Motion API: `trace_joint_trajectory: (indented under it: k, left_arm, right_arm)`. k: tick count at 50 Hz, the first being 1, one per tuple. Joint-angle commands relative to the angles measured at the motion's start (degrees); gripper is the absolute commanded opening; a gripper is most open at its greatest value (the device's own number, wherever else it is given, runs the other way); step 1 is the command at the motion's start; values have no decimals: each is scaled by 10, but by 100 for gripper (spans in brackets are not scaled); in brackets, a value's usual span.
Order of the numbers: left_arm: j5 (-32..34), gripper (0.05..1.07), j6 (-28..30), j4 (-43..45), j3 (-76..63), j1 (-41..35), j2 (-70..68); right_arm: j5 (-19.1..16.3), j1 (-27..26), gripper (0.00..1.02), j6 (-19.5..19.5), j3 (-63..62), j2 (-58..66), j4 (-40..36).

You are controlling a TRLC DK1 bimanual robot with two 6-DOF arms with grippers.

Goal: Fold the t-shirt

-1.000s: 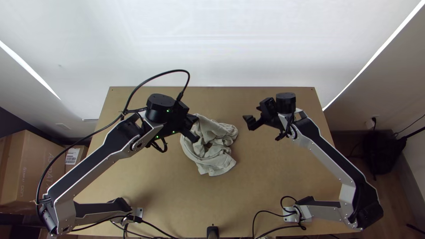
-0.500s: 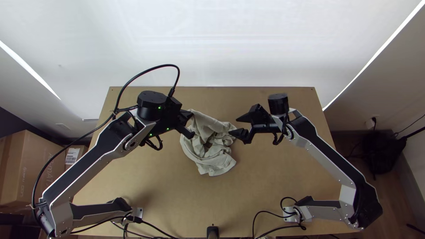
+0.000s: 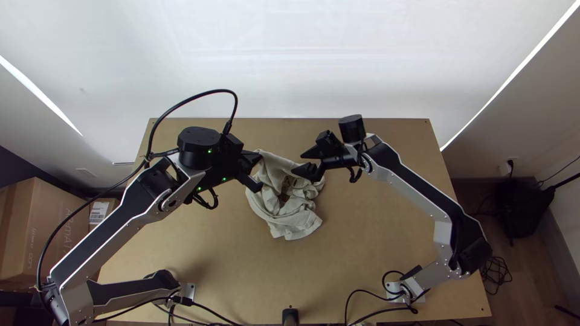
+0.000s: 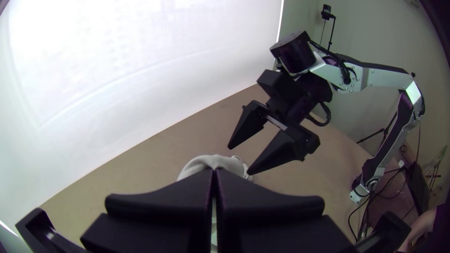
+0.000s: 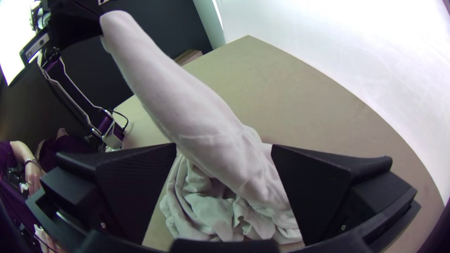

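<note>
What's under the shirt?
Table shows around the bunched shirt; whatever's directly beneath is covered, can't tell. Left claw holds one end up.

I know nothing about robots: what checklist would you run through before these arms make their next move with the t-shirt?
1. Left pincer shut on the t-shirt: ok, it holds a raised end.
2. Right pincer open and facing the cloth: ok.
3. Right pincer gripping too: not ok, no grip yet.
4. T-shirt spread flat on the table: not ok, the lower part lies bunched.
5. Held part is a sleeve: cannot tell.
</note>
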Motion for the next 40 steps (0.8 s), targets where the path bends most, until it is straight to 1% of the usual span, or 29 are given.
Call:
trace_joint_trajectory:
  k: [1, 6, 15, 16, 17, 18, 19, 20, 21, 22, 25, 27, 34, 35, 37, 38, 40]
  left_arm:
    - [6, 8, -12, 1, -8, -5, -13]
    - [6, 8, -14, 1, -12, -8, -14]
    - [6, 8, -18, 1, -10, -11, -16]
    - [6, 8, -18, 1, -10, -11, -17]
    - [6, 8, -18, 1, -10, -11, -18]
    - [6, 8, -18, 1, -9, -11, -18]
    - [6, 8, -19, 1, -9, -11, -18]
    - [6, 8, -18, 1, -10, -11, -18]
    - [6, 8, -18, 1, -10, -11, -19]
    - [6, 8, -18, 1, -10, -10, -19]
    - [6, 8, -18, 1, -10, -9, -20]
    - [6, 8, -18, 1, -9, -7, -20]
    - [5, 9, -16, 4, -7, 4, -19]
    - [5, 13, -16, 1, -6, 6, -17]
    - [5, 31, -15, -1, -8, 7, -17]
    - [5, 46, -14, 1, -10, 8, -17]
    - [4, 90, -13, 4, -11, 13, -12]
  right_arm:
    - [-8, 13, 86, 20, 36, 24, 17]
    - [-13, 19, 86, 29, 51, 34, 18]
    - [-69, 25, 86, 27, 52, 49, -3]
    - [-74, 26, 82, 26, 51, 50, -10]
    - [-79, 26, 69, 20, 50, 50, -16]
    - [-82, 28, 53, 13, 47, 49, -16]
    - [-81, 29, 32, 4, 46, 48, -16]
    - [-81, 29, 14, 1, 46, 46, -20]
    - [-79, 28, 0, 4, 43, 41, -19]
    - [-80, 27, 3, 8, 40, 38, -17]
    - [-80, 27, 2, 11, 38, 31, -17]
    - [-79, 25, 2, 28, 40, 29, -16]
    - [-79, 8, 2, 63, 54, 22, -14]
    - [-79, 5, 2, 69, 57, 19, -14]
    - [-78, -4, 2, 74, 60, 13, -13]
    - [-76, -10, 2, 78, 62, 11, -13]
    - [-76, -23, 2, 85, 64, 5, -13]
